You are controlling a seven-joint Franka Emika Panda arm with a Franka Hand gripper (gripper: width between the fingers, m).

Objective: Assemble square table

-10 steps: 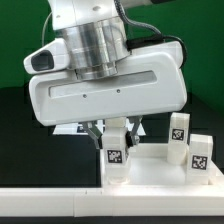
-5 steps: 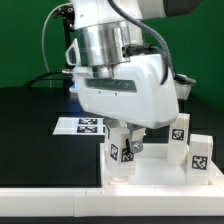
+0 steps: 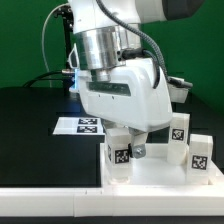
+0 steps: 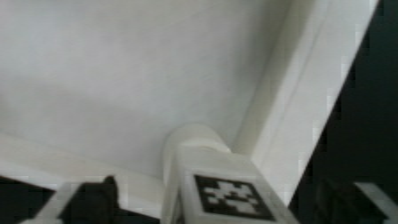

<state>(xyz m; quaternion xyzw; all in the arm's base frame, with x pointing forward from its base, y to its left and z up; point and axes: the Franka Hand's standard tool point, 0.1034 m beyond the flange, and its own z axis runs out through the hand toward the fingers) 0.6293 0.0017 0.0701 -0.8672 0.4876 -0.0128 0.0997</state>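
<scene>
The gripper [image 3: 125, 139] has just let go: its fingers now stand apart beside the upright table leg [image 3: 118, 153], at about 7 o'clock on the square tabletop [image 3: 165, 173]. Two other legs [image 3: 190, 140] wait at 3 o'clock. I judge this leg is still being screwed in.

hidden: tool [image 3: 127, 143] tips behind arm body | cut off: tabletop [image 3: 160, 172] right edge | blurred: wrist view
</scene>
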